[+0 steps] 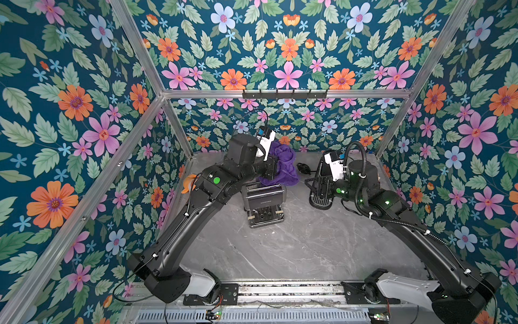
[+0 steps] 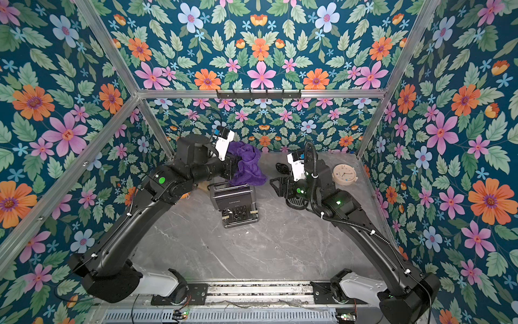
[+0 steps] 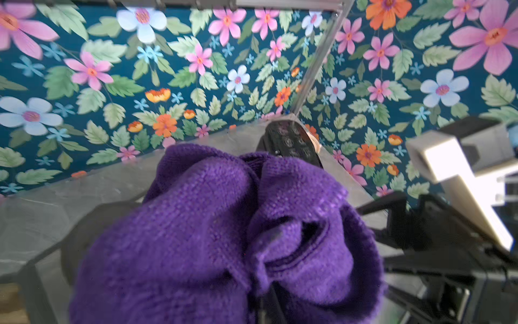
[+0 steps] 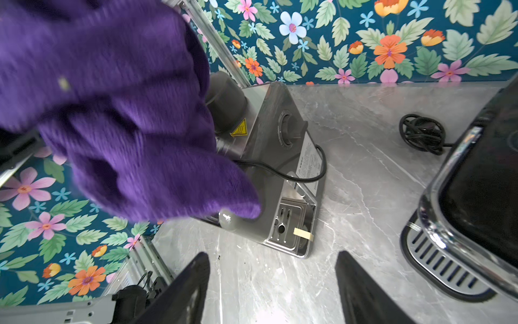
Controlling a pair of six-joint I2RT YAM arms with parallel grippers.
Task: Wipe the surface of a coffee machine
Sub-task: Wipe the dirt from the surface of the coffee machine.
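Left gripper [image 1: 273, 169] closed, right gripper [image 4: 272, 280] spread.

Fluffy purple cloth [image 1: 283, 165]: solid purple. Boxy metal coffee machine [image 1: 263, 196]: black front, silver sides, yellow triangular warning sticker [image 4: 238, 129]. Stone-look tabletop [image 1: 294, 252]: grey, white veins. Wallpapered walls [image 1: 84, 112]: teal, pink/orange/pale-blue flowers, green leaves.

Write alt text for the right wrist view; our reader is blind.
A purple cloth covers part of a silver coffee machine on a grey marble table. The right tool, open and empty, points toward the machine; a black appliance and a coiled cord sit nearby.
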